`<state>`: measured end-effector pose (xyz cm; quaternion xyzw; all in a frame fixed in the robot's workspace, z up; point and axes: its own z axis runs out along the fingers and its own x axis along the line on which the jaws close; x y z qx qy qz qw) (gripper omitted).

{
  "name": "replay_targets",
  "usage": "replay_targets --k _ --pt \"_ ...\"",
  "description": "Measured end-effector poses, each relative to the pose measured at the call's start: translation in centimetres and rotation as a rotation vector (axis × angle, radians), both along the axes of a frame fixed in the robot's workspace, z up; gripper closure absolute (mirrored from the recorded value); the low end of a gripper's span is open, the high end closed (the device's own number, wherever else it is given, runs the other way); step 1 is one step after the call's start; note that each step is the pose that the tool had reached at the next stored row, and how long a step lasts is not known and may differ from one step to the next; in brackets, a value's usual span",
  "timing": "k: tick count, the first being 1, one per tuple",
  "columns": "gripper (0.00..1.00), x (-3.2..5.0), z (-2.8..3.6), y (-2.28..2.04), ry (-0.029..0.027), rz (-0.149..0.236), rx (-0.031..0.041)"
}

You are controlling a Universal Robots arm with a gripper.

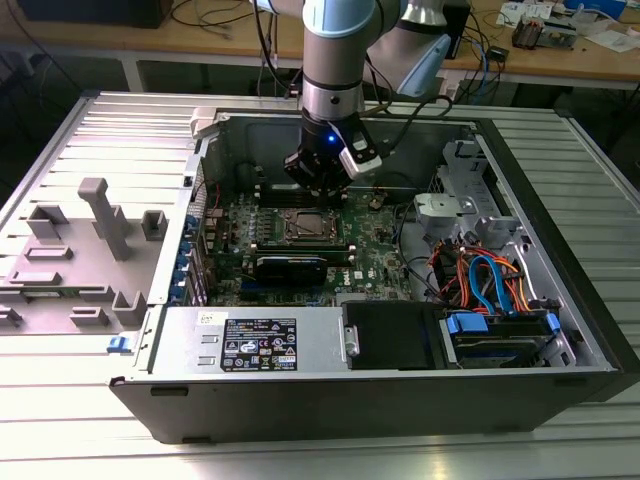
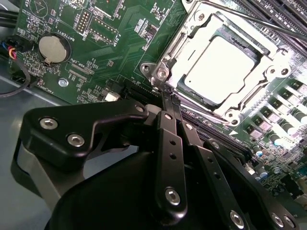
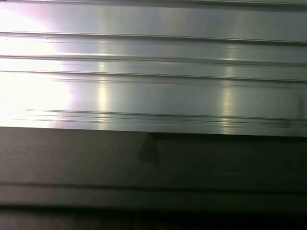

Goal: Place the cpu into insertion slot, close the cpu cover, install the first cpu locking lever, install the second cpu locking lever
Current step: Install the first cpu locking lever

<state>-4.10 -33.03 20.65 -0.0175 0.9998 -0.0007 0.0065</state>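
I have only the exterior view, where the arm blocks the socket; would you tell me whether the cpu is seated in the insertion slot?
Observer: Yes. In the second wrist view the cpu lies flat in the insertion slot, silver top up.
Operator: Thank you. Is the cpu cover down over it?
Observer: The cpu cover appears to lie flat, framing the chip on all sides.
Operator: And where is the hand?
Observer: The hand has its tips together right beside the corner screw of the cover.
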Motion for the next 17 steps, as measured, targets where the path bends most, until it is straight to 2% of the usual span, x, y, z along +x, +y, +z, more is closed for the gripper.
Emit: replay_targets --k 2,4,7,17 --pt "0.89 0.0 0.01 -0.01 0.0 0.0 -0.0007" --pt "0.89 0.0 0.01 -0.01 0.0002 0.0 -0.006" --pt "0.89 0.0 -0.04 0.0 0.0001 0.0 -0.0078" --pt "0.89 -0.01 -0.37 -0.02 0.0003 0.0 -0.0084"
